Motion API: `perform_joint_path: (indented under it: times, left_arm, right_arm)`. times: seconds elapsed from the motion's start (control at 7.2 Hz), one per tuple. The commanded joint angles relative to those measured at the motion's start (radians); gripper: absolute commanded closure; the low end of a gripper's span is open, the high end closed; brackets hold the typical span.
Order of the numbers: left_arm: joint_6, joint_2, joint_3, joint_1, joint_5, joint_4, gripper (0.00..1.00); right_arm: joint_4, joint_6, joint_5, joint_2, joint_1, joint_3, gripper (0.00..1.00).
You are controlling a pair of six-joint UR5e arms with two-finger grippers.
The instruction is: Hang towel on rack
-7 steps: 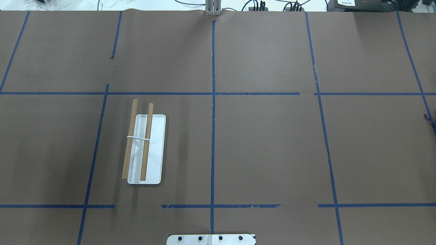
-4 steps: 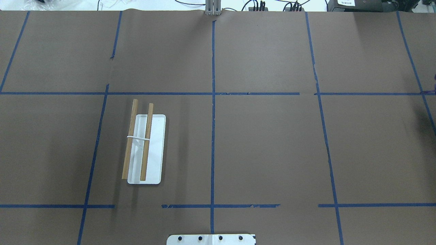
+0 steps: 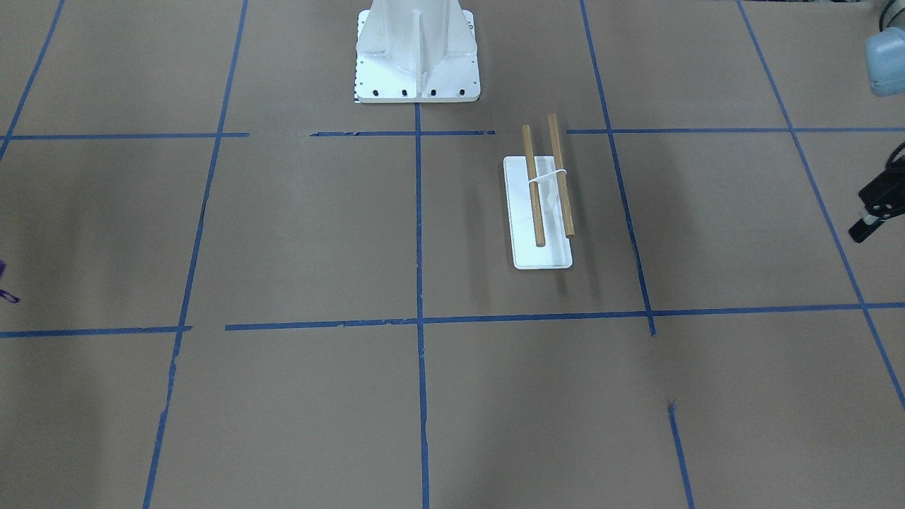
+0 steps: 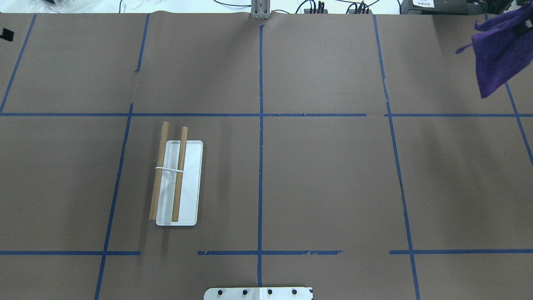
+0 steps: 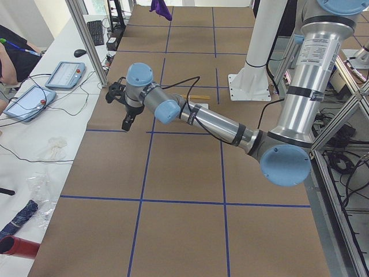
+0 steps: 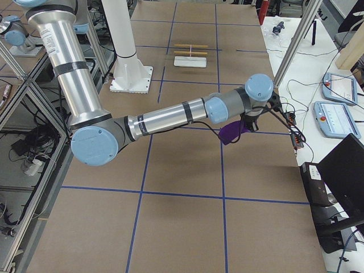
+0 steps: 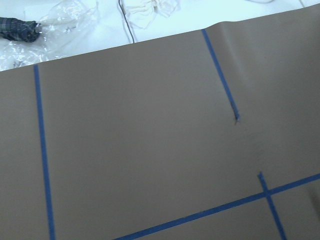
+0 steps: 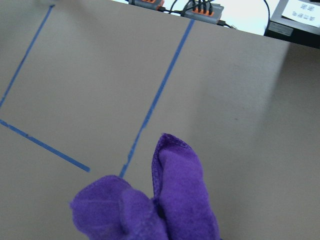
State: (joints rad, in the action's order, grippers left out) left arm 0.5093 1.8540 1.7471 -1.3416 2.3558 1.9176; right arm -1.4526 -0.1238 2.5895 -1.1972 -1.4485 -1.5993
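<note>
The rack (image 4: 179,183) is a flat white base with two wooden dowels, left of centre; it also shows in the front view (image 3: 541,205) and far off in the right side view (image 6: 190,57). The purple towel (image 4: 497,50) hangs in the air at the far right. It is bunched under the right wrist camera (image 8: 160,200) and hangs above the table in the right side view (image 6: 234,132). My right gripper (image 4: 519,26) is shut on it, its fingers hidden by cloth. My left gripper (image 3: 873,212) is at the table's far left (image 4: 6,34); I cannot tell its state.
The white metal pedestal (image 3: 417,56) stands at the robot's edge of the table (image 4: 258,293). Blue tape lines cross the brown table cover (image 4: 333,175). Cables and plugs (image 4: 316,7) lie along the far edge. Teach pendants (image 6: 341,85) lie on the side bench.
The towel, only a sliver at the right edge before, has moved toward the far side and hangs in full view at the far right. The left gripper's tip has come into view at the far left.
</note>
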Motion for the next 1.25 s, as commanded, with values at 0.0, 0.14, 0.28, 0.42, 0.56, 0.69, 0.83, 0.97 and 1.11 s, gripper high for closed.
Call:
perform_joint_path:
  times: [0.0,0.14,0.28,0.42,0.56,0.69,0.83,0.97,1.11]
  left_arm:
    - [0.290,0.146,0.002,0.109,-0.003,0.001,0.00]
    - [0.440,0.198,0.002,0.160,-0.004,0.003,0.00]
    - [0.616,0.241,0.002,0.208,-0.004,0.018,0.00]
    - [0.810,0.255,0.000,0.247,-0.006,0.099,0.00]
    - [0.963,0.260,-0.001,0.283,-0.007,0.168,0.00]
    - [1.061,0.266,-0.001,0.321,-0.036,0.199,0.00]
    - [1.172,0.290,-0.006,0.407,-0.117,0.216,0.00]
    - [1.254,0.319,-0.006,0.483,-0.197,0.216,0.00]
    - [1.316,0.350,-0.009,0.531,-0.217,0.216,0.00]
  right_arm:
    - [0.001,-0.401,-0.171,0.103,0.197,-0.144,1.00]
    - [0.038,-0.545,-0.245,0.110,0.283,-0.204,1.00]
    - [0.111,-0.715,-0.321,0.110,0.363,-0.249,1.00]
    - [0.192,-0.896,-0.427,0.113,0.446,-0.281,1.00]
    - [0.248,-1.015,-0.548,0.114,0.530,-0.318,1.00]
    - [0.259,-1.072,-0.669,0.122,0.606,-0.359,1.00]
    - [0.259,-1.117,-0.783,0.133,0.691,-0.391,1.00]
    - [0.259,-1.158,-0.883,0.157,0.761,-0.392,1.00]
    - [0.259,-1.160,-0.967,0.160,0.816,-0.393,1.00]
